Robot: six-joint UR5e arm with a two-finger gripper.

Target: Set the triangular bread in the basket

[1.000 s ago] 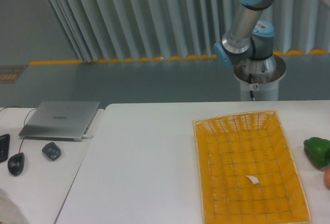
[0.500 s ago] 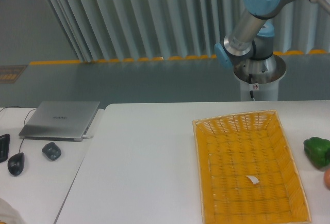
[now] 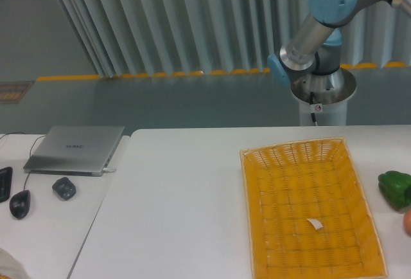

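The basket [image 3: 257, 189], a shallow yellow-orange wicker rectangle with a small white tag [image 3: 314, 224] on its bottom, lies on the right half of the white table and holds nothing else. The triangular bread is out of view. Only the arm's elbow and upper links [image 3: 321, 15] show at the top right, above the pedestal behind the table. The gripper itself is outside the frame.
A green pepper [image 3: 395, 188] lies at the right edge beside the basket, with an orange-red object [image 3: 408, 222] just below it. On the left side table sit a closed laptop [image 3: 77, 148], a small dark object [image 3: 63, 188], a mouse [image 3: 20, 204] and a black device [image 3: 4, 182].
The arm's upper joint has swung to the right and slightly down across the frames. Nothing on the table has moved.
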